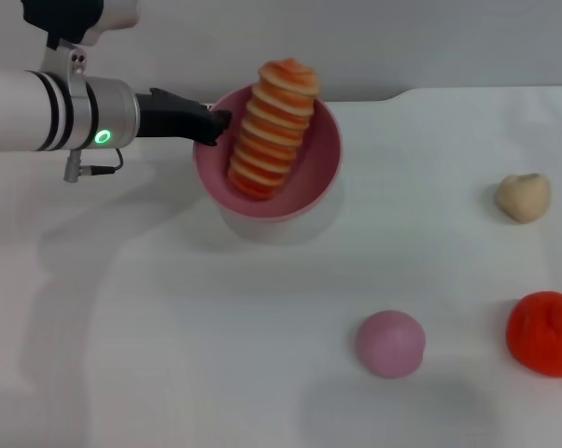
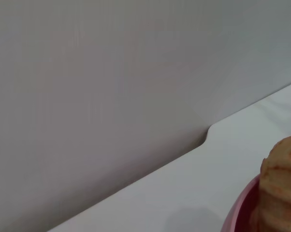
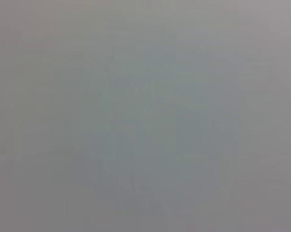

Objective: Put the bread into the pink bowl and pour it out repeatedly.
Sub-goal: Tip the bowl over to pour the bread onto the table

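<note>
left gripper (image 1: 216, 123) clamped on pink bowl (image 1: 304, 191) rim (tilted), bread (image 1: 272, 129) inside

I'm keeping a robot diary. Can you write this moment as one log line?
left gripper: jaws shut on pink bowl rim | bread: leaning inside bowl | bowl: tilted, lifted | right arm: not in view

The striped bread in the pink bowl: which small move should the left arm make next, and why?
Probably tilt the glossy pink plastic bowl further toward the open white table. The left gripper holds the bowl's rim, the bowl appears raised, and the orange-and-cream ridged toy bread still lies inside, leaning over the far rim, so pouring seems next.
</note>
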`<state>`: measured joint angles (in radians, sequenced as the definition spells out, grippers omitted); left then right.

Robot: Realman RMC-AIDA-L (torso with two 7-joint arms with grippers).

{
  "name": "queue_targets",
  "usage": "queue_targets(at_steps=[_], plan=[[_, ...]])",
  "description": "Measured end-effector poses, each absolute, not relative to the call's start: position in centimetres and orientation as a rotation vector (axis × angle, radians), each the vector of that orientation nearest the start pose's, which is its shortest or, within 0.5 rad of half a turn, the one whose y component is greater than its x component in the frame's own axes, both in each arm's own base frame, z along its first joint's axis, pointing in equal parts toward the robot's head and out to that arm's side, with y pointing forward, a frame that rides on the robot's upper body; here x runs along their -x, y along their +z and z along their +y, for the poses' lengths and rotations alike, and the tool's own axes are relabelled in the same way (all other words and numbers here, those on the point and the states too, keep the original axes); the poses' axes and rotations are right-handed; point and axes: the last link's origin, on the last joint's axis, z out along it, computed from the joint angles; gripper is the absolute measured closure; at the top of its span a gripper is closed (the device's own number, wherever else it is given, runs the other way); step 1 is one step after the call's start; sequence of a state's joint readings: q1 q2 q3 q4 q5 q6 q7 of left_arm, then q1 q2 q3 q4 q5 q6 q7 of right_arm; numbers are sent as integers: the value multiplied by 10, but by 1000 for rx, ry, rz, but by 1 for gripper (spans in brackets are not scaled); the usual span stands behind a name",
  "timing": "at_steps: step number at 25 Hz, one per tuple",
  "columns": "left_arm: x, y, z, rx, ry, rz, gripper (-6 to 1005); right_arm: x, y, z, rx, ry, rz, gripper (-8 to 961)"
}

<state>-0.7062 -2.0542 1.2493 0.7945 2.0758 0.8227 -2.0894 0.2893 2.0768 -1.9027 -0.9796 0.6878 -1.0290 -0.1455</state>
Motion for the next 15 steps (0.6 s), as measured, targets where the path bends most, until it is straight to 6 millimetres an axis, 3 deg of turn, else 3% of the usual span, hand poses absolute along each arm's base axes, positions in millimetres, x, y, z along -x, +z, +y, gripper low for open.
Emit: queue_targets(at_steps=[7,15], plan=[[193,-25,443,2363,-254,-793,952,-230,69,344,1136,1209,291,573],[169,-47,442,2388,-253,-600,952,-248,71,334,1108,1192,284,574]])
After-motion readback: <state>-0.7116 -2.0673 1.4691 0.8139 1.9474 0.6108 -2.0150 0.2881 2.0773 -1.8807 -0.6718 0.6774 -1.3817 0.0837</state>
